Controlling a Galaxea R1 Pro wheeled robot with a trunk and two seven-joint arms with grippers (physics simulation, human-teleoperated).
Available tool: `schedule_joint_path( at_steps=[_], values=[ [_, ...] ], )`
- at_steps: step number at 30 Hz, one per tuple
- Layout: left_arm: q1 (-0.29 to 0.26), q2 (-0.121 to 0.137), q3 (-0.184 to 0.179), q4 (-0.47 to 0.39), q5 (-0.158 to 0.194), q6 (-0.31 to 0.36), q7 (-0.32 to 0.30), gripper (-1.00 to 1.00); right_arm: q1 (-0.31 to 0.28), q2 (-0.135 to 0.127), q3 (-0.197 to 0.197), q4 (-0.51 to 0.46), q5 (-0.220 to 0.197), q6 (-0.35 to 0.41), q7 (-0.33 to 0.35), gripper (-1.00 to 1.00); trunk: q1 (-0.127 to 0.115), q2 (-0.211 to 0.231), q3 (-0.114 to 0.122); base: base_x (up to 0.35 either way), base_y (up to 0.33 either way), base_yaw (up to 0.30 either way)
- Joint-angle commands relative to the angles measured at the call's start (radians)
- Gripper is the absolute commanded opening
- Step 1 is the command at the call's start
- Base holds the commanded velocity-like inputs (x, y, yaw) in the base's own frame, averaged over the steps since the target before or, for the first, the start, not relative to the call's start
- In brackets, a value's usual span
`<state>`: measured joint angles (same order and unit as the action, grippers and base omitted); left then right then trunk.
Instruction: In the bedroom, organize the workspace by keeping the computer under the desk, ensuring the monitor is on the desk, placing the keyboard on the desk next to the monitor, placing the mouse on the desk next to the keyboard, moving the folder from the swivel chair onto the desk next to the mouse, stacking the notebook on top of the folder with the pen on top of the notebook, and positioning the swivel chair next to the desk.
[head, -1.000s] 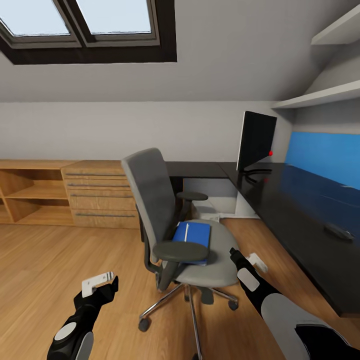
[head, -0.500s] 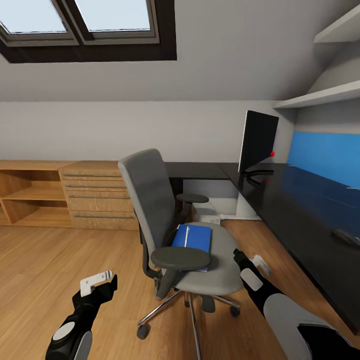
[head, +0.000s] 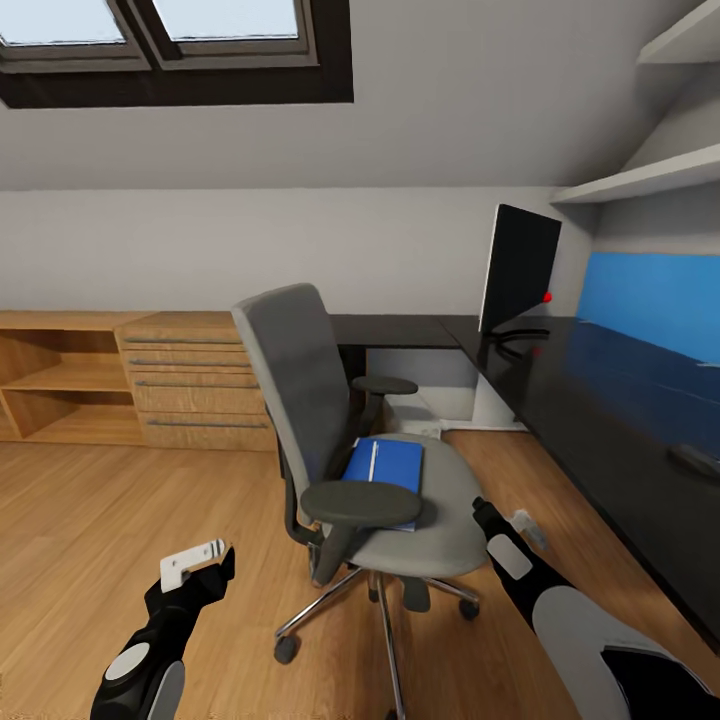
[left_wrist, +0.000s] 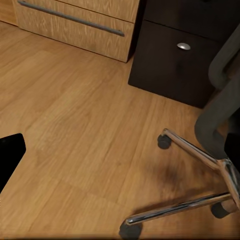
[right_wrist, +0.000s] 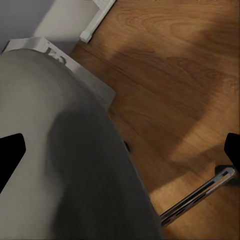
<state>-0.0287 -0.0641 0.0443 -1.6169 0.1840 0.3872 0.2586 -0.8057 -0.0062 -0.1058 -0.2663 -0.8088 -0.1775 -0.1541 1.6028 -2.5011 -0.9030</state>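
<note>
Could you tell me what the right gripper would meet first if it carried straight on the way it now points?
Probably the swivel chair: its grey seat lies just ahead of the right gripper, though depth is unclear.

Bright even daylight from skylight (head: 180, 40), soft floor shadows, sharp render

Grey swivel chair (right_wrist: 65, 165) seat is filling most of frame over wood floor (right_wrist: 170, 75); chrome leg (right_wrist: 197, 197) w/ caster is showing beneath.
</note>
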Motion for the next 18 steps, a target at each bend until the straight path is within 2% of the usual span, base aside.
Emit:
schedule_joint_path(
  at_steps=[1, 11, 18],
  values=[
    [-0.001, 0.0, 0.0, -0.001, 0.011, 0.004, 0.005, 1.0, 0.0, 0.0, 0.002, 0.011, -0.02, -0.004, -0.001, 1.0, 0.0, -0.001, -0.005, 0.0, 0.0, 0.0],
    [-0.001, -0.001, 0.0, -0.001, 0.01, 0.004, 0.006, 1.0, 0.0, 0.007, 0.003, 0.003, -0.02, -0.007, 0.004, 1.0, 0.0, -0.001, -0.005, 0.0, 0.0, 0.006],
    [-0.001, 0.0, 0.001, -0.001, 0.009, 0.004, 0.006, 1.0, 0.0, 0.008, 0.003, 0.002, -0.02, -0.007, 0.004, 1.0, 0.0, -0.001, -0.005, 0.0, 0.0, 0.221]
  ],
)
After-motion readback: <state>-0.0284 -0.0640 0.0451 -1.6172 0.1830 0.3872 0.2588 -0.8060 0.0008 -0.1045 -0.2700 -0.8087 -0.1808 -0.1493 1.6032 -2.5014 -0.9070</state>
